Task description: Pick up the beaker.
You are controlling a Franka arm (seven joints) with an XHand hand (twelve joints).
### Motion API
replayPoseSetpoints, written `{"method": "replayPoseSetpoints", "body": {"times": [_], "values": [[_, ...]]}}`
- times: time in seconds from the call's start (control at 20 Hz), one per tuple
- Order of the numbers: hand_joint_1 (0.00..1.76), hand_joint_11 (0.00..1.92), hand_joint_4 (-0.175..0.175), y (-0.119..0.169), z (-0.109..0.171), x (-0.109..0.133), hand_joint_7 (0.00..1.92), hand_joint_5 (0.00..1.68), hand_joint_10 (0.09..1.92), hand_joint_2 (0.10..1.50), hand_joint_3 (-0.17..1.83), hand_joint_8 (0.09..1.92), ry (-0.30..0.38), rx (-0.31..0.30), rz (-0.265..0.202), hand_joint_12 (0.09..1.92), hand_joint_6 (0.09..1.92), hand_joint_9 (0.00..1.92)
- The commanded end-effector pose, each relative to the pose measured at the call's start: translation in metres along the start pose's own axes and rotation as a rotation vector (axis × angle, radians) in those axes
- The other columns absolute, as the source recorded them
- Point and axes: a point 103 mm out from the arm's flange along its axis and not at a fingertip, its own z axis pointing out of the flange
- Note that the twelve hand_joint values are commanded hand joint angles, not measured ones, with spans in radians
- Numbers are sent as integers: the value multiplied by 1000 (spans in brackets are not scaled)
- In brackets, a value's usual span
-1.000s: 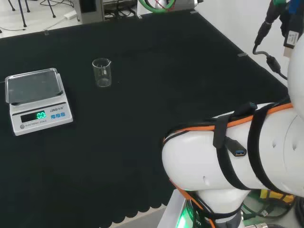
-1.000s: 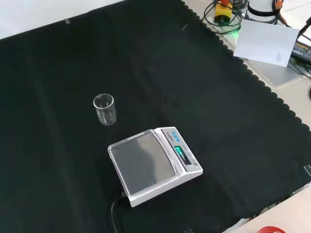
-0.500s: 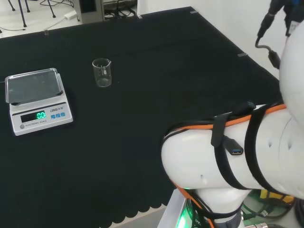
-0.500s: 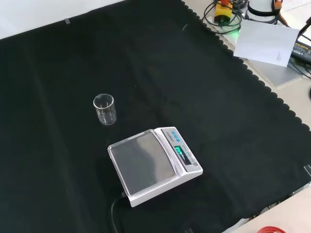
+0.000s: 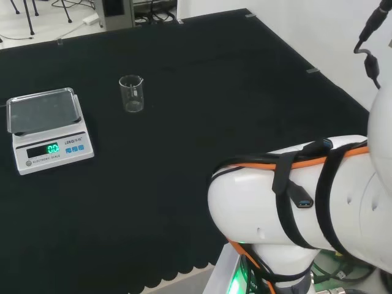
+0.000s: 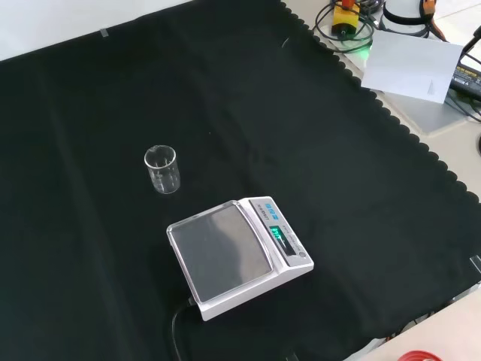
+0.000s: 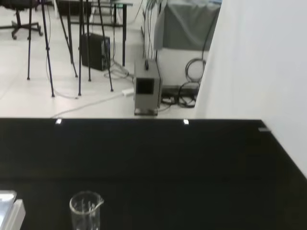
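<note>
Bring the hand, whose fingers I cannot tell as open or curled, down beside the upright, probably empty glass beaker [image 5: 131,94], clear of the digital scale [image 5: 48,130].

wrist view: beaker [image 7: 86,210] base cut off by the frame edge | scale [image 7: 8,206] just a corner in frame | beaker contents: seemingly none, hard to tell

A small clear glass beaker [image 5: 131,94] [image 6: 162,169] [image 7: 86,210] stands upright on the black cloth. It has a pouring lip at its rim. Nothing touches it; it looks empty.
</note>
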Motion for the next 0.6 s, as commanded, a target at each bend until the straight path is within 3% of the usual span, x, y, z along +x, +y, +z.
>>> {"method": "replayPoseSetpoints", "body": {"times": [0.05, 0.2, 0.45, 0.6], "values": [[517, 56, 14, 51, 207, 30, 135, 164, 870, 749, 54, 652, -8, 42, -33, 1593, 87, 272], [526, 54, 12, 73, 244, 22, 143, 170, 869, 750, 53, 658, 5, 70, -43, 1592, 87, 278], [537, 41, 9, 94, 283, 42, 154, 173, 865, 753, 53, 664, 29, 40, -53, 1590, 87, 285], [539, 19, 8, 111, 311, 57, 151, 174, 861, 754, 53, 665, 40, 62, -79, 1588, 87, 286]]}}
